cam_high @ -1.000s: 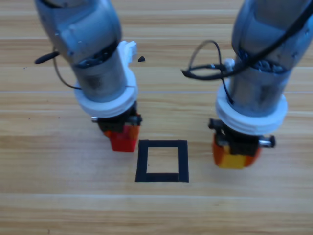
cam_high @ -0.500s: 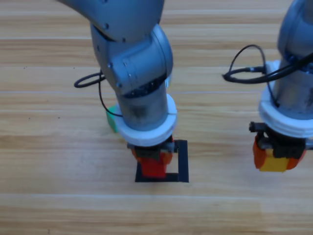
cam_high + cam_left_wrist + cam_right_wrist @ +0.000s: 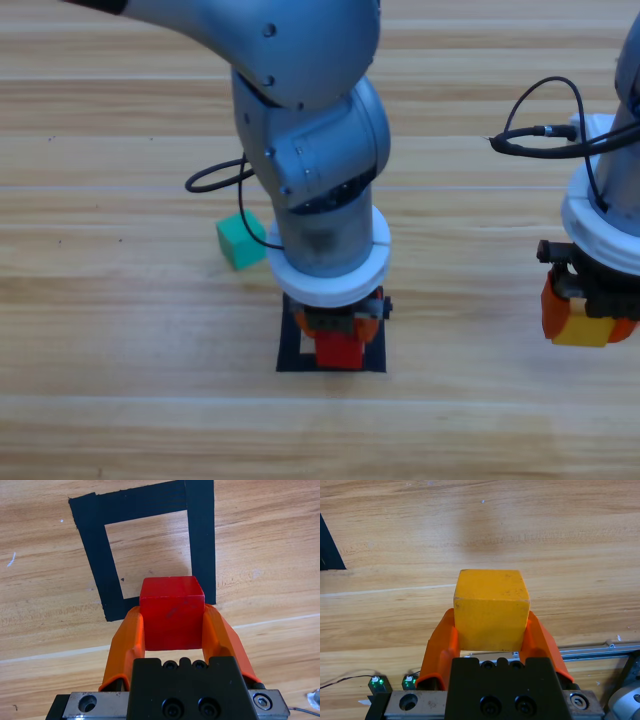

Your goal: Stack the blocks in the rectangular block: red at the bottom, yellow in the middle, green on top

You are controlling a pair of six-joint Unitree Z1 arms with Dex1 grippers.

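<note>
Left pincer clamps red cube, apparently above tape outline; right pincer grips yellow cube.

I can read no text, label, brand, number or sign anywhere I look: not from above, nor along either of my wrists.
</note>
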